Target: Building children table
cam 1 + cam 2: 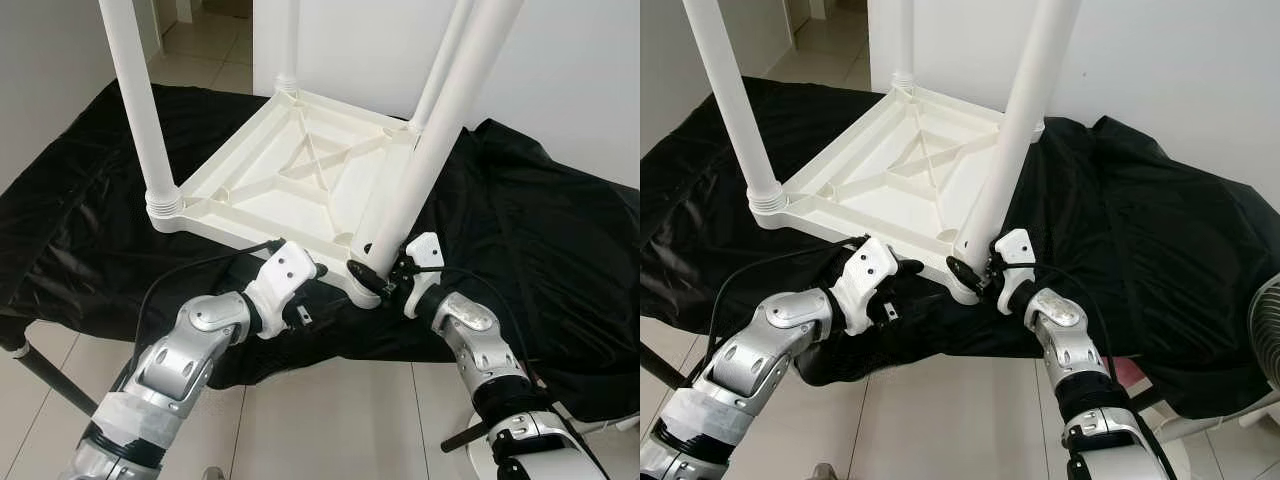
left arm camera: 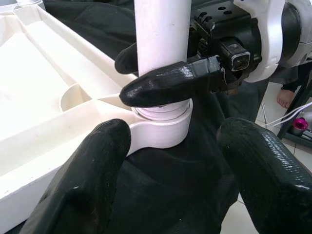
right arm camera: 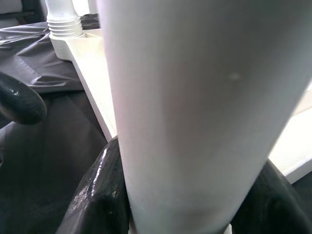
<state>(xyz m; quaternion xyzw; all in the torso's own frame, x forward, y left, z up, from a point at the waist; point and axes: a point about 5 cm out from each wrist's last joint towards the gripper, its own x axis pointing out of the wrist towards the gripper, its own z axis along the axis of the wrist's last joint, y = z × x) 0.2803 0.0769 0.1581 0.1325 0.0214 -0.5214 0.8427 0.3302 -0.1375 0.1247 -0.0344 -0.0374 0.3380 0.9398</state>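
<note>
Seating the last leg (image 1: 430, 150): your right gripper (image 1: 378, 272) clamps it at the corner socket (image 2: 161, 134), left gripper (image 2: 170, 165) spread nearby; twist it home next

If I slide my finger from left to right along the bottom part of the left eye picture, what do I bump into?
Left arm → left gripper → the corner socket of the table top with the white leg → right gripper holding that leg → right arm → black cloth.
</note>
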